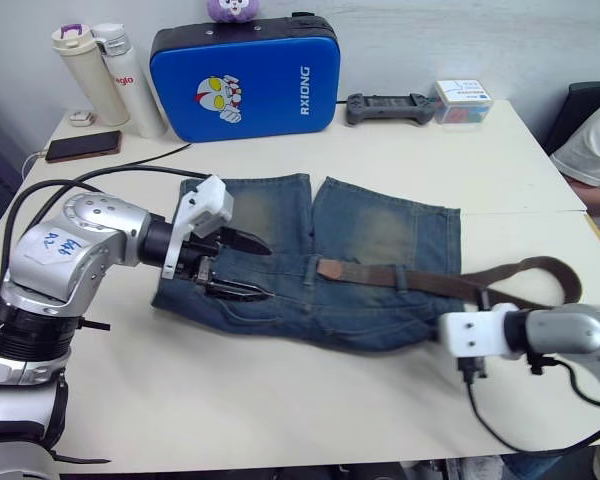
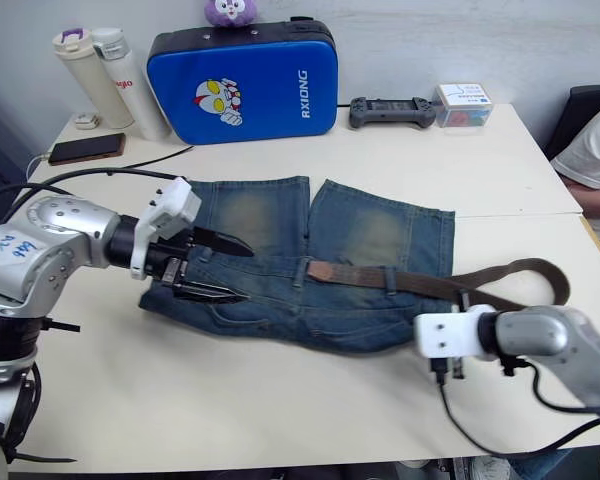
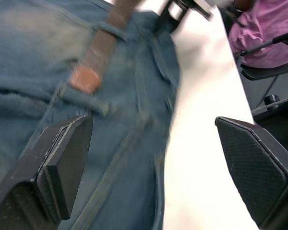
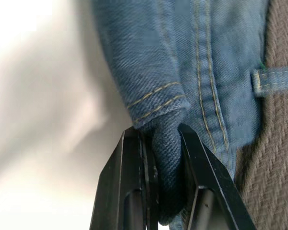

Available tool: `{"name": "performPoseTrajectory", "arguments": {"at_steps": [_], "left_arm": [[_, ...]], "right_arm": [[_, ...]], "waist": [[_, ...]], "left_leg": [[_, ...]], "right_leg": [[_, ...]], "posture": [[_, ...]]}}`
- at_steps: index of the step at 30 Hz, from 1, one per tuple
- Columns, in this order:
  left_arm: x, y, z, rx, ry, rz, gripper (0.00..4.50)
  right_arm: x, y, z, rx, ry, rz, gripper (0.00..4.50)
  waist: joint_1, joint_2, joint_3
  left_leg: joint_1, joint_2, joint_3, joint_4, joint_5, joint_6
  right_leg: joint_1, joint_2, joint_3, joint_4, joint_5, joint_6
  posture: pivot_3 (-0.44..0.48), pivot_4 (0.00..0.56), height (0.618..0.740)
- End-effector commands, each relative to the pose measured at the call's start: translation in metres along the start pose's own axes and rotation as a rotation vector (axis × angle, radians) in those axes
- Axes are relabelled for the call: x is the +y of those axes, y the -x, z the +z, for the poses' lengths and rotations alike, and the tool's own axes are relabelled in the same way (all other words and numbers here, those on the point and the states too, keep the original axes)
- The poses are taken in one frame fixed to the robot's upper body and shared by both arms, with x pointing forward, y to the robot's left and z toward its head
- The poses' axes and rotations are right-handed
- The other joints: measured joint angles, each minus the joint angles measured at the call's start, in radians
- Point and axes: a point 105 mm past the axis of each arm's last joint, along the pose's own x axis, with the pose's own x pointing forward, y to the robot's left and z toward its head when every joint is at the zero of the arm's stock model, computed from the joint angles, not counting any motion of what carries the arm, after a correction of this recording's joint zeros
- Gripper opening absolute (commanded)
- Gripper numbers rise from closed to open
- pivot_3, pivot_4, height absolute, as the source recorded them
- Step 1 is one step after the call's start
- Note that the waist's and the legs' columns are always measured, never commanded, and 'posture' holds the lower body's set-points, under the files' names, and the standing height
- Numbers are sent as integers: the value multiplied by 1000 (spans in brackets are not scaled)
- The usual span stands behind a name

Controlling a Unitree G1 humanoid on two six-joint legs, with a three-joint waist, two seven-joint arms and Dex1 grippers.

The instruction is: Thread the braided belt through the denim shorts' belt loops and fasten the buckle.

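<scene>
i see the shorts [image 1: 310, 265] lying flat in the middle of the table [image 1: 280, 400]. the belt [image 1: 420, 280] lies on their waistband and runs off to the right, where it loops back. my left gripper [image 1: 242, 268] is over the left end of the shorts. my right gripper [image 4: 158, 191] is at their right edge. behind the shorts stands a case [image 1: 245, 80], with two bottles [image 1: 105, 70] to its left and a phone [image 1: 83, 146] in front of the bottles. a controller [image 1: 388, 107] and a box [image 1: 462, 100] lie to the right of the case.

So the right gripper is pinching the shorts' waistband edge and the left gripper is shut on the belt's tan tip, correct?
Only half. The left gripper is open, its fingers spread wide above the denim shorts, with the braided belt's tan tip lying free beyond them, as the left wrist view shows. The right gripper does pinch the waistband edge.
</scene>
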Motion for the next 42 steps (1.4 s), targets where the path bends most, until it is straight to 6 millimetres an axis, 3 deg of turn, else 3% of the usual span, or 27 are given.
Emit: {"name": "performPoseTrajectory", "arguments": {"at_steps": [1, 6, 10, 12, 13, 19, 20, 24, 26, 28, 31, 34, 42], "left_arm": [[1, -1, 13, -14, -65, -25, 4500], [4, -7, 17, -27, -75, -44, 4500], [3, -11, 16, -32, -73, -60, 4500], [3, -12, 15, -35, -72, -65, 4500], [3, -13, 15, -36, -72, -66, 4500], [5, -14, 14, -39, -77, -76, 4500], [5, -15, 14, -39, -79, -75, 4500], [6, -19, 15, -51, -85, -76, 4500], [4, -20, 15, -54, -87, -78, 4500], [3, -21, 15, -56, -88, -79, 4500], [4, -21, 18, -78, -99, -56, 4500], [3, -21, 22, -96, -103, -50, 4500], [1, -21, 20, -87, -106, -26, 4500]], "right_arm": [[5, 27, -65, 145, 88, 32, 185], [7, 45, -94, 181, 86, 88, 185], [-6, 48, -85, 127, 126, 76, 185], [-8, 51, -84, 127, 98, 93, 1198], [-9, 53, -84, 131, 93, 104, 1456], [-48, 85, -75, 194, 92, 50, 4298], [-50, 88, -75, 203, 92, 44, 4478], [-73, 101, -67, 199, 17, -77, 4478], [-88, 98, -54, 109, -106, -184, 4478], [-96, 89, -29, -92, -397, -250, 4478], [-87, 69, 9, -308, -724, -245, 4478], [-81, 60, 32, -413, -932, -261, 4478], [-65, 32, 48, -690, -1667, -215, 4478]], "waist": [[1, 0, 0], [-4, 1, 0], [-13, 1, 0], [-17, 1, 1], [-18, 2, 1], [-20, 6, 2], [-20, 8, 2], [-19, 8, 2], [-19, 8, 2], [-22, 8, 2], [-17, 8, 2], [-12, 8, 2], [-10, 5, 2]], "left_leg": [[0, 0, 0, 0, 0, 0], [0, 0, 0, 0, 0, 0], [0, 1, 0, 0, 0, 0], [0, 1, 0, 0, 0, 0], [0, 1, 0, 0, 0, 0], [0, 1, 0, 0, 0, -1], [0, 1, 0, 0, 0, -1], [0, 3, 0, 0, -1, -2], [0, 3, 0, 0, -1, -2], [0, 3, 0, 0, -1, -2], [0, 4, -1, 1, -2, -3], [-1, 5, -2, 2, -3, -5], [-1, 4, -2, 2, -3, -4]], "right_leg": [[0, 0, 0, 0, 0, 0], [0, 1, 0, 0, 0, 0], [-1, 1, 0, 0, 0, 0], [-1, 2, 0, 1, 0, 0], [-1, 2, 0, 1, 0, 0], [-3, 3, 2, 2, 0, 0], [-3, 3, 2, 2, 0, 0], [-4, 4, 2, 3, -1, -2], [-4, 4, 3, 4, -1, -2], [-4, 5, 3, 4, -1, -2], [-5, 7, 4, 6, -1, -3], [-5, 8, 4, 6, -2, -3], [-5, 6, 4, 6, -2, -4]], "posture": [[0, 150, 740], [0, 150, 740], [0, 150, 740], [0, 150, 740], [0, 150, 740], [0, 150, 740], [0, 150, 740], [0, 150, 740], [0, 150, 740], [0, 150, 740], [0, 150, 740], [0, 150, 740], [0, 150, 740]]}}
